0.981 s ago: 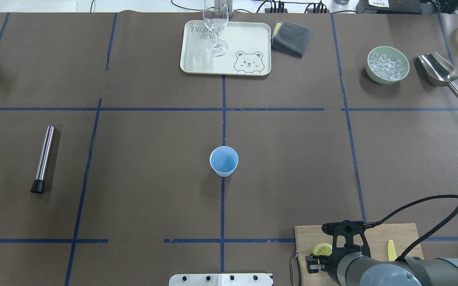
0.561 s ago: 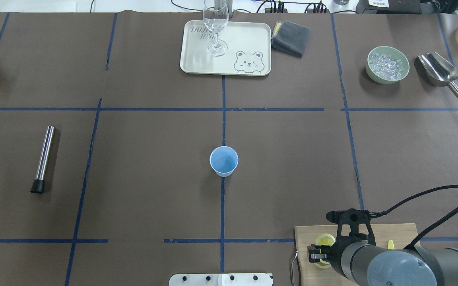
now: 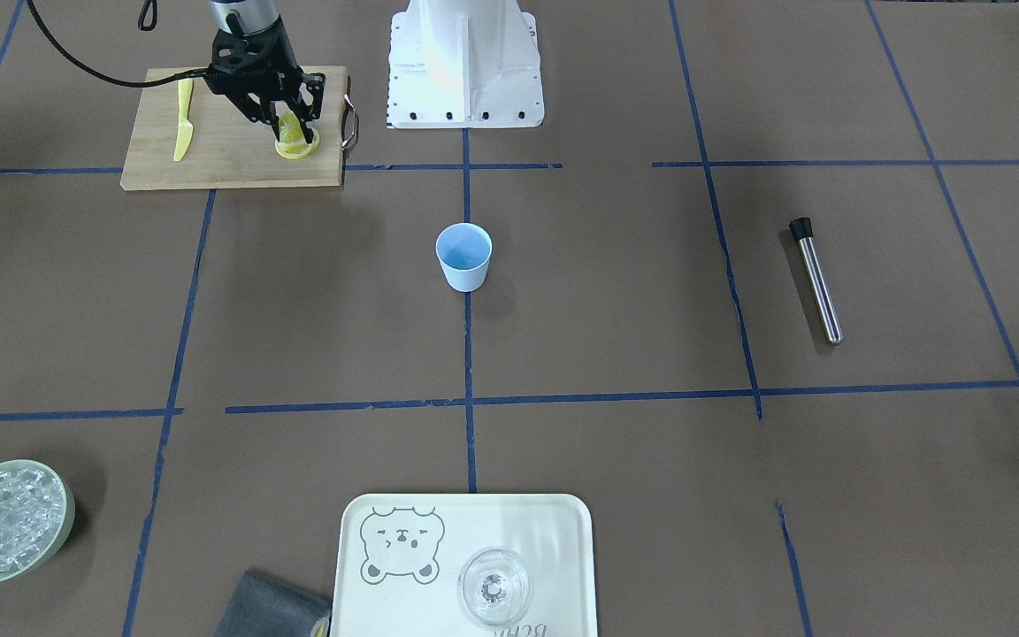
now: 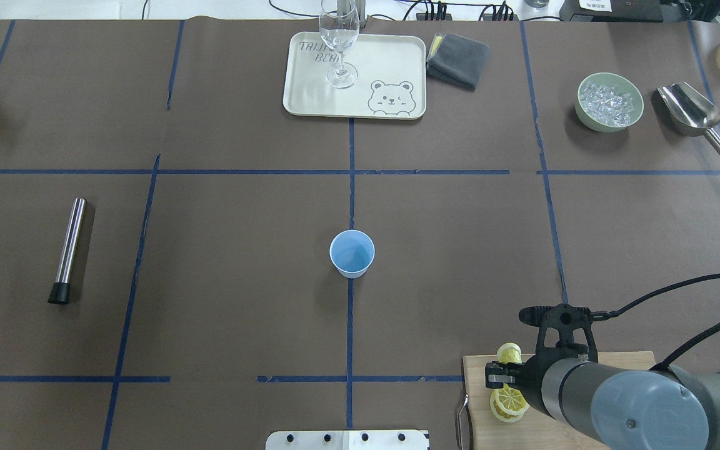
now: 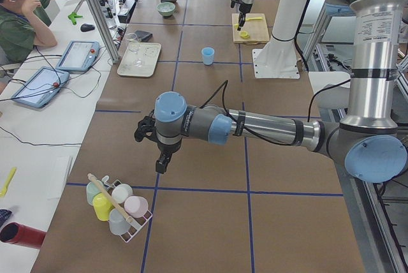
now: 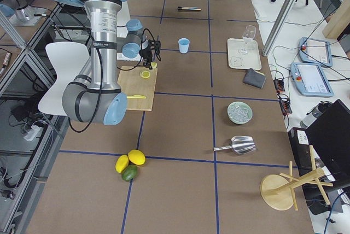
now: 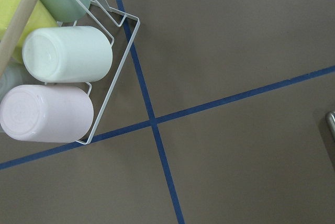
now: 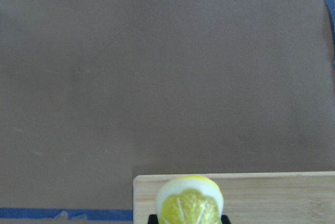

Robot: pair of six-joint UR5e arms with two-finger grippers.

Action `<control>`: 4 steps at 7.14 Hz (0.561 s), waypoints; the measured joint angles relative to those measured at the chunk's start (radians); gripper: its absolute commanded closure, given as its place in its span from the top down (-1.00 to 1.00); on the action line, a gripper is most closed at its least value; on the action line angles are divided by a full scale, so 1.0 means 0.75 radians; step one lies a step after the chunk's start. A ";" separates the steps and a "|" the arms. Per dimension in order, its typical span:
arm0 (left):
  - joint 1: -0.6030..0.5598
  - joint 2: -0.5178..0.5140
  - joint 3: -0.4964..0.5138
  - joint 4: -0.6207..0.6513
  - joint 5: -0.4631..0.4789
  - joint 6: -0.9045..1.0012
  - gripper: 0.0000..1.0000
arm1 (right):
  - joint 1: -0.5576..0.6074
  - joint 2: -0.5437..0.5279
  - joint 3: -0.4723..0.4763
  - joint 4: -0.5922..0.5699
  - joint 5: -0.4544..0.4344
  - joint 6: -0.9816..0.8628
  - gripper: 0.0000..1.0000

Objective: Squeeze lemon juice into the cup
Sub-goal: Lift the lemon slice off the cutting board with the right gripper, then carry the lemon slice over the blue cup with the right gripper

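Observation:
My right gripper is shut on the lemon, a thin slice, and holds it above the far left corner of the wooden cutting board. The right wrist view shows the slice at the bottom edge, over the board's edge. A second lemon slice lies on the board below. The light-blue cup stands upright at the table's centre, far to the left of the gripper; it also shows in the front view. My left gripper shows only in the exterior left view; I cannot tell whether it is open or shut.
A yellow plastic knife lies on the board. A tray with a clear glass, a grey cloth, a bowl of ice and a metal scoop stand at the far side. A metal rod lies left. A cup rack is near the left wrist.
My right gripper has risen from the board with the lemon slice and moved away from the robot. A second slice now shows on the board beneath it.

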 measured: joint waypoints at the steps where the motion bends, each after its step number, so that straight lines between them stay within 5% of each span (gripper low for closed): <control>1: 0.000 -0.001 -0.001 0.000 0.000 0.000 1.00 | 0.063 0.042 -0.007 -0.019 0.040 -0.003 -0.35; 4: 0.000 -0.001 0.000 0.000 -0.002 0.000 1.00 | 0.275 0.490 -0.144 -0.360 0.189 -0.022 -0.34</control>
